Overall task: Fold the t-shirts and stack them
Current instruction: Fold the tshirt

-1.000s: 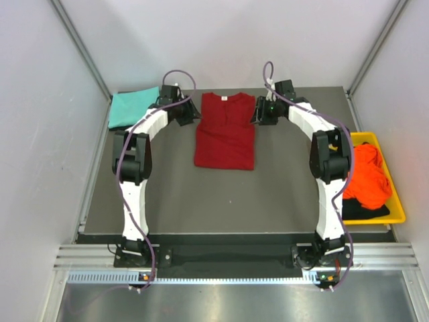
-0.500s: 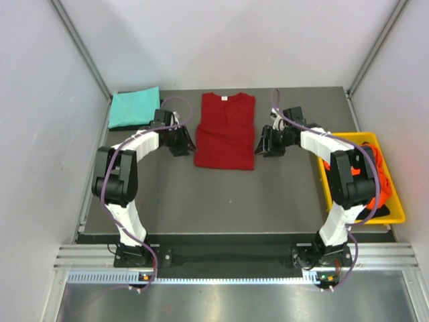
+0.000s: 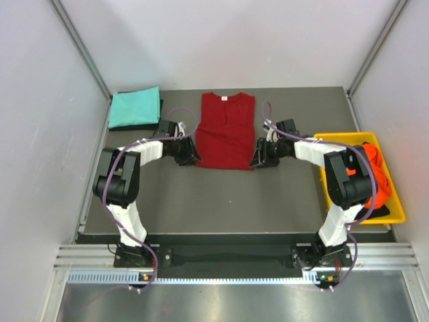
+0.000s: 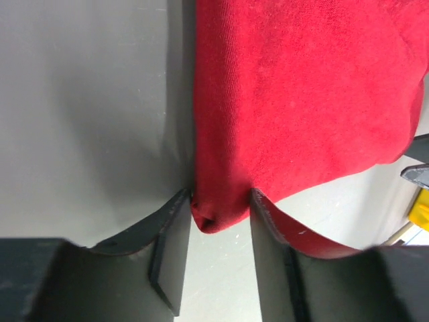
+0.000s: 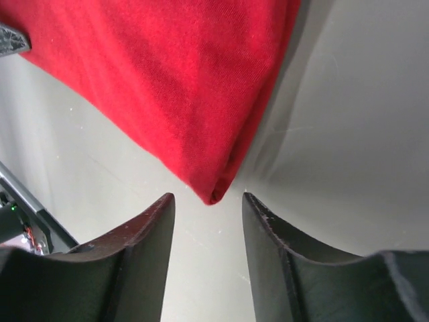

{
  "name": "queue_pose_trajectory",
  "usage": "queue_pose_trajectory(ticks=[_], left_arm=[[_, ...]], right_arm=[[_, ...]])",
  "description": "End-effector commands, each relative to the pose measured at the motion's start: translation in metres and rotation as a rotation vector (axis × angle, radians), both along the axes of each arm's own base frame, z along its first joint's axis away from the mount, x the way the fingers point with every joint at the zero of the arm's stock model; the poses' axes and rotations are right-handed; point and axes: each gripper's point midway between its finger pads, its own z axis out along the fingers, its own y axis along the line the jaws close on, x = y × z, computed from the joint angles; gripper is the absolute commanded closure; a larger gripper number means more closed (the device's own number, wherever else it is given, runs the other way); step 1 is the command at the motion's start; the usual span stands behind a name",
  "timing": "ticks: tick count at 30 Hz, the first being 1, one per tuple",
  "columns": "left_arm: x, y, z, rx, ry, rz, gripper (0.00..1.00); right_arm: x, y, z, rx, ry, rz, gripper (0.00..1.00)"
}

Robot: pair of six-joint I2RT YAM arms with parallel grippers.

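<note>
A dark red t-shirt [image 3: 224,131] lies folded into a long strip in the middle of the table, collar at the far end. My left gripper [image 3: 192,158] sits at its near left corner. In the left wrist view that corner [image 4: 213,216] pokes in between the tips of the open left gripper [image 4: 220,198], touching both. My right gripper [image 3: 257,159] is at the near right corner. In the right wrist view the right gripper [image 5: 207,198] is open, and that corner [image 5: 213,194] lies just ahead of its tips. A folded teal t-shirt [image 3: 134,107] rests at the back left.
A yellow bin [image 3: 395,211] stands at the table's right edge, holding a crumpled orange t-shirt [image 3: 374,173] over a black one [image 3: 372,212]. Grey walls close in on the left, the back and the right. The right arm's elbow hangs over the bin.
Both arms have come back from the shirt's collar end along its sides to the near corners. The left jaws have narrowed a little around their corner.
</note>
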Motion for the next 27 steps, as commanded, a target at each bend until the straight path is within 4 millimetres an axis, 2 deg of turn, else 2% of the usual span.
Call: queue_pose_trajectory(ticks=[1, 6, 8, 9, 11, 12, 13, 14, 18, 19, 21, 22, 23, 24, 26, 27], left_arm=[[0.005, -0.003, 0.002, -0.004, -0.059, -0.036, 0.58], [0.001, -0.003, -0.001, 0.01, -0.038, -0.044, 0.8], [0.0, -0.003, -0.002, 0.021, -0.031, -0.049, 0.86], [0.0, -0.003, -0.002, 0.022, -0.033, -0.052, 0.94], [0.0, -0.003, -0.003, 0.024, -0.02, -0.051, 1.0], [-0.001, -0.004, -0.002, 0.015, -0.016, -0.055, 1.0], [-0.003, -0.005, -0.004, 0.016, -0.007, -0.057, 1.0], [-0.005, -0.005, -0.004, 0.015, -0.002, -0.06, 1.0], [-0.02, -0.006, -0.001, 0.016, 0.036, -0.067, 1.0], [-0.023, -0.008, 0.007, -0.001, 0.025, -0.073, 1.0], [-0.039, -0.01, 0.007, -0.022, 0.05, -0.067, 1.0], [-0.044, -0.014, 0.018, -0.038, 0.029, -0.077, 1.0], [-0.057, -0.013, 0.014, -0.038, 0.054, -0.07, 1.0], [-0.062, -0.014, 0.023, -0.045, 0.035, -0.073, 1.0], [-0.084, -0.019, 0.018, -0.049, 0.075, -0.081, 1.0], [-0.092, -0.021, 0.02, -0.054, 0.075, -0.088, 1.0]], right_arm=[[0.011, 0.008, 0.0, 0.025, -0.055, 0.009, 0.55], [0.012, 0.008, -0.009, 0.022, -0.061, 0.01, 0.62], [0.011, 0.008, -0.013, 0.021, -0.057, 0.007, 0.67], [0.013, 0.008, -0.014, 0.022, -0.069, 0.008, 0.69], [0.013, 0.008, -0.016, 0.024, -0.067, -0.006, 0.77], [0.012, 0.006, -0.017, 0.019, -0.066, -0.01, 0.83], [0.011, 0.006, -0.017, 0.017, -0.065, -0.015, 0.97], [0.006, 0.002, -0.021, 0.008, -0.052, -0.019, 1.0], [-0.012, -0.008, -0.015, -0.019, -0.065, -0.04, 1.0], [-0.023, -0.012, -0.02, -0.027, -0.041, -0.043, 1.0], [-0.033, -0.018, -0.017, -0.042, -0.042, -0.054, 1.0], [-0.045, -0.024, -0.024, -0.06, -0.019, -0.059, 1.0], [-0.05, -0.027, -0.018, -0.064, -0.029, -0.064, 1.0], [-0.057, -0.03, -0.02, -0.075, -0.019, -0.074, 1.0], [-0.078, -0.037, -0.027, -0.088, 0.02, -0.075, 1.0], [-0.082, -0.037, -0.021, -0.082, 0.006, -0.073, 1.0]])
